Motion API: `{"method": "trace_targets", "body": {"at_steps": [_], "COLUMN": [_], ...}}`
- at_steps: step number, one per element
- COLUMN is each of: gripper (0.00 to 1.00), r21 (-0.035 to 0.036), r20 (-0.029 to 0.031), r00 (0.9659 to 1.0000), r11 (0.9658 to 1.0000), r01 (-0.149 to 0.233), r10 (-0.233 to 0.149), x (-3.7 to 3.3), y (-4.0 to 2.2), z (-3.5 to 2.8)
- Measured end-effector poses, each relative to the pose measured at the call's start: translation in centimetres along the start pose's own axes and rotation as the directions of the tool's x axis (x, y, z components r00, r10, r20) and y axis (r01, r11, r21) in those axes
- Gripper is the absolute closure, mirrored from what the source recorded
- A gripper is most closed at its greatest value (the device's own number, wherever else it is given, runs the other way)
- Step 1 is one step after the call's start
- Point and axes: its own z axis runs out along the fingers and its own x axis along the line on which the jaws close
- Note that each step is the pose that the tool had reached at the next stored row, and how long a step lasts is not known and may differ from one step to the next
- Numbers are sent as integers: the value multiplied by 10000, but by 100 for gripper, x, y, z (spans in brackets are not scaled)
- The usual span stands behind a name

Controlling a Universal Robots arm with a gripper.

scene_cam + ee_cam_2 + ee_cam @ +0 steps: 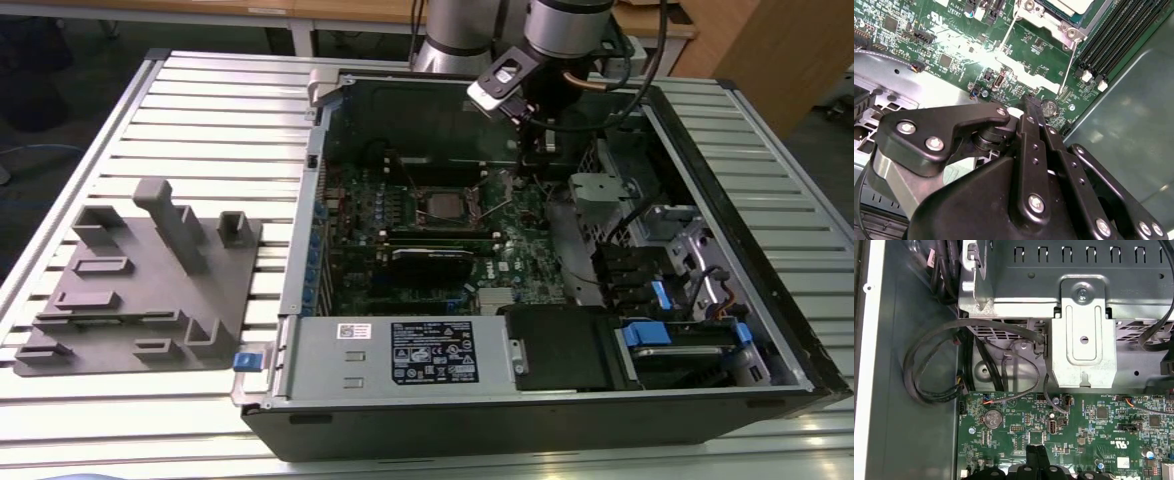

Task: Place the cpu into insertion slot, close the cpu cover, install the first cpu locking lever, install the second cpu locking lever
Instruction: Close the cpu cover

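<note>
Arm: descends from the upper edge of the exterior view into the open computer case (534, 430), wrist near-vertical. End effector (531, 165): fingers pressed together and holding nothing, tip low over the green motherboard (1094, 440) near the coin battery (993, 417). It is to the exterior view's right of the insertion slot (441, 205) and apart from it. Cpu (1074, 4): seated in the slot and framed by the silvery cpu cover (1046, 19). Two thin locking levers (1070, 60) angle outward from the socket. Surroundings: black cables (929, 370), metal bracket (1084, 340), memory slots (1114, 35). Grey fixture block (147, 280) on the bench (200, 90), exterior view's left.
</note>
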Motion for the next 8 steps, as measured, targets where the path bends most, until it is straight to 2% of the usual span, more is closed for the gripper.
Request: {"method": "trace_targets", "body": {"at_steps": [8], "gripper": [89], "r21": [-1], "r20": [-2], "r00": [10000], "r11": [10000], "r01": [1], "r10": [-1], "x": [1], "y": [-2], "z": [34]}}
